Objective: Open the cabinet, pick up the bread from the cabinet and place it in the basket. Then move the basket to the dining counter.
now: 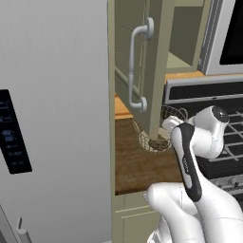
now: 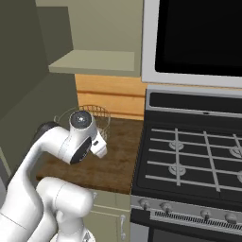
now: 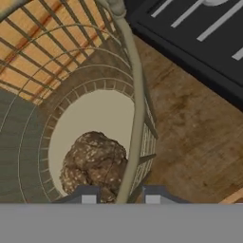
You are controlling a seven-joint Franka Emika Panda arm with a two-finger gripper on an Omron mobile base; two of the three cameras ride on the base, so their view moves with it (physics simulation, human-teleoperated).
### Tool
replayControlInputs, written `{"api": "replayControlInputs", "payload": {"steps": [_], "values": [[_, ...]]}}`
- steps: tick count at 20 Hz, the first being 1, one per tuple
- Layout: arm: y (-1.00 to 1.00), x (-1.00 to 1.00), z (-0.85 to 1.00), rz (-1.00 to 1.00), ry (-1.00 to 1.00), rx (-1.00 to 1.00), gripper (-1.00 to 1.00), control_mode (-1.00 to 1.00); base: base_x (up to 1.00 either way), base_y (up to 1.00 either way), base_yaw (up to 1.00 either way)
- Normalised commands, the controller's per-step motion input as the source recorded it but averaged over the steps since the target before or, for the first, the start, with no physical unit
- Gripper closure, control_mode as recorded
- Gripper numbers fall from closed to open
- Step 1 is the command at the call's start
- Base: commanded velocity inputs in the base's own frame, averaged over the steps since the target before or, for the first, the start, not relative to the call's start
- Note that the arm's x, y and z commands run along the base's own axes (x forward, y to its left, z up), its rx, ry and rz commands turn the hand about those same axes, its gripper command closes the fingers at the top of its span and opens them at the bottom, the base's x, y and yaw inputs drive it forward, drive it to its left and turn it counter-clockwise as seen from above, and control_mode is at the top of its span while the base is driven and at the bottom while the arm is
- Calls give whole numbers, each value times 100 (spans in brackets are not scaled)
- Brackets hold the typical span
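The open cabinet door hides half the basket, and the gripper is mostly cut off, fingers pinched on the basket's handle. Bread sits inside, on the base. Brown wood worktop beside a black stove.

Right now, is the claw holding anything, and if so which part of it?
Yes. The claw is shut on the basket, gripping its curved wire handle. The bread lies inside, untouched.
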Motion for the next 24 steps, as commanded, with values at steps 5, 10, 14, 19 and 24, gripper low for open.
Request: {"api": "replayControlInputs", "payload": {"steps": [5,10,14,19,24], "values": [[0,-47,97,-9,1,1,100,-100,0,0,0],[-15,-43,88,-10,1,12,100,-100,0,0,0],[-13,-58,81,-9,8,23,100,-100,0,0,0],[-10,-64,39,-9,12,15,100,-100,0,0,0],[0,-38,13,-6,12,1,100,100,-11,-1,-1]]}}
